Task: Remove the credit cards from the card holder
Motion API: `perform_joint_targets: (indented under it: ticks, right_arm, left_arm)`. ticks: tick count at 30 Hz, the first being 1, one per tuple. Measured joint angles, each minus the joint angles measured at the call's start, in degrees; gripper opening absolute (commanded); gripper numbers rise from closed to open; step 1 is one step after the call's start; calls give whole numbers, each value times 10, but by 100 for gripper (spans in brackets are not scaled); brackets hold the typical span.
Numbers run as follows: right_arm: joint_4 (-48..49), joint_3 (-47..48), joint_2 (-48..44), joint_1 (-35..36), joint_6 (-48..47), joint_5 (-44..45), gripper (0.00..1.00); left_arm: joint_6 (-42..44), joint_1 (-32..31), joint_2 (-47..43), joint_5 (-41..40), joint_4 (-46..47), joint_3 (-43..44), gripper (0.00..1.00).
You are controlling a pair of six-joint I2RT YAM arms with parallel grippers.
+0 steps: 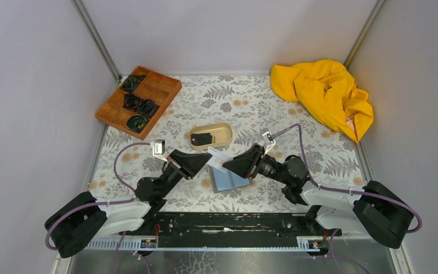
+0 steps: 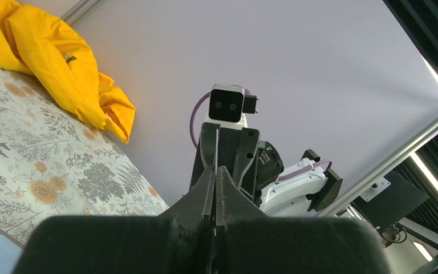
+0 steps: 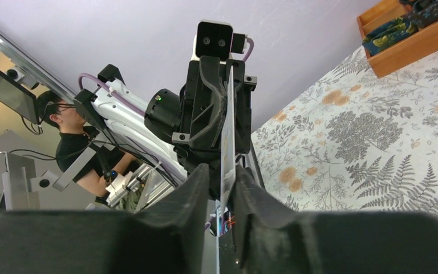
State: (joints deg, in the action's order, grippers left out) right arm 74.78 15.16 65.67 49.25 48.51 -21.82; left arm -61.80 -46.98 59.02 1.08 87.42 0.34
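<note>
Near the counter's [image 1: 194, 108] front edge, mid-width, the left gripper [image 1: 205, 160] is pinched tight on a white card [image 1: 219, 156]. The right gripper [image 1: 232, 165] flanks its other end, but I can't tell whether it grips. The holder [image 1: 231, 181] lies open just below them. Behind, the beige tray [image 1: 226, 129] holds a dark card [image 1: 203, 138].

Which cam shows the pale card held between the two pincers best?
Top external: the thin pale rectangular card shows its flat face there. Right wrist sees the card only edge-on. Left wrist also sees it edge-on, beyond its own fingertips.
</note>
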Motion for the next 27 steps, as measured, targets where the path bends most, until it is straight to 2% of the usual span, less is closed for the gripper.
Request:
perform_joint_targets:
  ticks: [3,8,10,12,14,16,18,22,27]
  right_arm:
    - [-6,0,2,6,-5,1,1]
    - [-28,1,-1,7,-7,12,0]
    - [-52,3,-12,7,-10,18,0]
    - [-104,16,-31,9,-21,25,0]
    - [-173,42,-51,9,-40,31,0]
    - [-241,76,-62,4,-59,33,0]
    - [-296,112,-63,-16,-73,21,0]
    - [-377,188,-33,-95,-91,-30,0]
    - [-507,358,119,-182,-134,-133,0]
  left_arm:
    - [-2,-1,0,0,0,0,0]
    - [-1,-2,-3,0,-3,0,1]
    - [1,-2,-4,0,-9,0,15]
    - [6,-2,-11,-3,-15,0,40]
    - [7,-2,-28,-11,-22,0,60]
    - [10,-2,-64,-17,-43,0,71]
    - [12,-2,-121,-25,-82,0,76]
    - [18,-2,-254,-44,-181,0,79]
    - [24,-2,-415,-62,-318,0,84]
